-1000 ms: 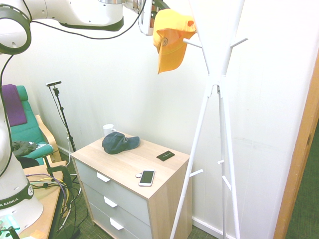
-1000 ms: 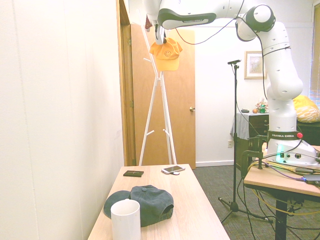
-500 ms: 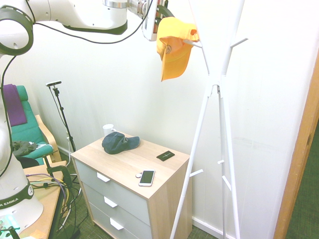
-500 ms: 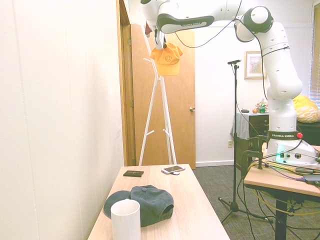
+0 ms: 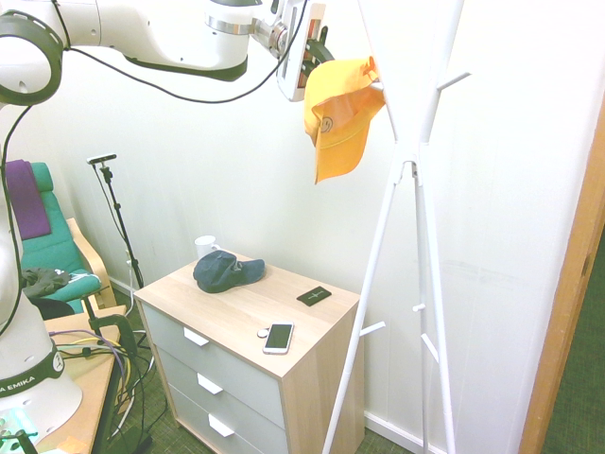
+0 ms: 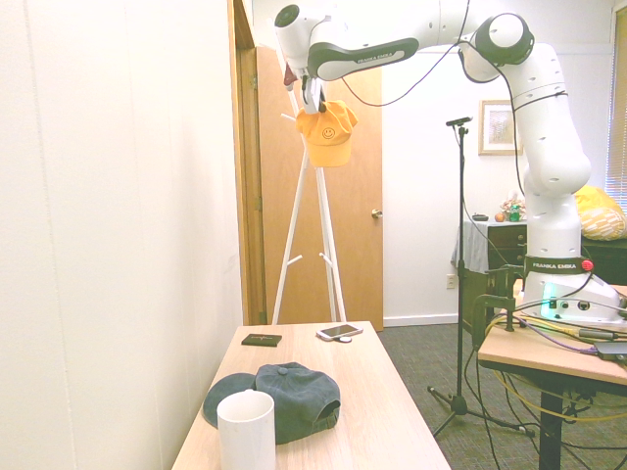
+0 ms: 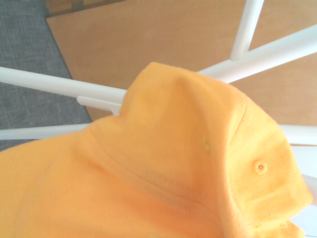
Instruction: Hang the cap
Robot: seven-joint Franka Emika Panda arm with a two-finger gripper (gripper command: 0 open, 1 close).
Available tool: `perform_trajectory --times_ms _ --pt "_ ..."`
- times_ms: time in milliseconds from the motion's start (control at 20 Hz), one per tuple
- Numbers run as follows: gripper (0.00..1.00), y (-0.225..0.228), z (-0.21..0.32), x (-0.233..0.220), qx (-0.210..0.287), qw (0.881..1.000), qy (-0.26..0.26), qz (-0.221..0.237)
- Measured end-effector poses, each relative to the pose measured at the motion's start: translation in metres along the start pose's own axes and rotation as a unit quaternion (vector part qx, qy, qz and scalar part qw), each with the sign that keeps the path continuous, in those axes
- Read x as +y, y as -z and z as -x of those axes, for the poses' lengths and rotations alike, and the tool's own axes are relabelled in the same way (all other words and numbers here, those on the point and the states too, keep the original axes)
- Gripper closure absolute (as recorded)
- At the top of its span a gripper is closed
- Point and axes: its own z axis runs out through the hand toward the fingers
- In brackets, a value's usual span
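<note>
The yellow-orange cap (image 5: pixel 340 109) hangs brim-down from my gripper (image 5: pixel 319 49), which is shut on the top of its crown. The cap is right against the upper part of the white coat rack (image 5: pixel 416 180), and its crown touches a short peg (image 5: pixel 378 85); whether the cap rests on that peg cannot be told. From the other side the cap (image 6: pixel 326 127) shows its round smiley emblem under the gripper (image 6: pixel 312 98), in front of the rack (image 6: pixel 306 196). Orange cap fabric (image 7: pixel 173 173) fills the wrist view, with white rack bars (image 7: pixel 54 84) behind it.
Beside the rack stands a wooden dresser (image 5: pixel 236 312) carrying a dark navy cap (image 5: pixel 225 270), a white mug (image 5: pixel 205 245), a phone (image 5: pixel 278 337) and a black wallet (image 5: pixel 314 296). The wall is close behind the rack. A wooden door (image 6: pixel 343 196) stands beyond it.
The gripper has carried the cap closer to the rack and slightly lower. The cap's crown now meets the peg, and the brim has swung a little.
</note>
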Motion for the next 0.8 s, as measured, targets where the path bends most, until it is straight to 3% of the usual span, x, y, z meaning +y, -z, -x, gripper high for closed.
perform_trajectory --times_ms 800 --pt "0.0 0.0062 0.0006 -0.0029 0.006 1.0 -0.004 -0.008"
